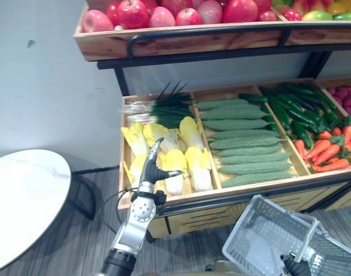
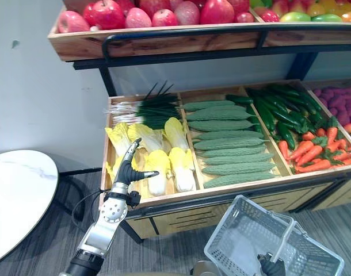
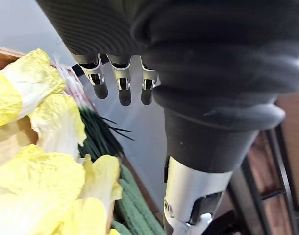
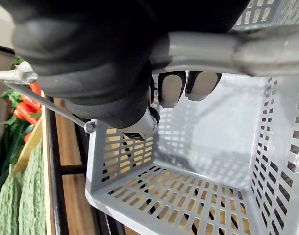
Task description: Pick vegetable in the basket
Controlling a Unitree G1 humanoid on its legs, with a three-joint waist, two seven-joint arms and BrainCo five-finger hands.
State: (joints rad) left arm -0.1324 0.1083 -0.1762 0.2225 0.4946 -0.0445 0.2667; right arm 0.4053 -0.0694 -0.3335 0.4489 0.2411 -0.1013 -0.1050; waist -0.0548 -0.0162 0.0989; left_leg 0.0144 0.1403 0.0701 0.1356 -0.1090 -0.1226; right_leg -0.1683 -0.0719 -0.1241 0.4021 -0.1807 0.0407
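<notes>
The pale yellow, white-stalked cabbages (image 1: 198,168) lie in the leftmost compartment of the wooden display shelf (image 1: 250,187). Each one runs front to back, stalk end towards the shelf's front rim and leafy tip towards the bundled green spring onions (image 1: 164,109) behind them. The left robot hand (image 1: 153,171) hangs right over the front row. Its fingers are straight and point along that same front-to-back line, its thumb reaches out sideways towards the nearest head, and it holds nothing (we see no contact in the wrist view, where the cabbages sit just under the palm). We judge that the pick needs a short drop and a closing of the fingers across a head's narrow width, not a reach, and that the left arm is plainly the nearer one. The grey plastic mesh basket (image 1: 247,233) hangs empty below the shelf's front, off to the right and well apart from the cabbages, and the right robot hand (image 4: 171,89) is curled round its grey handle (image 4: 228,49).
</notes>
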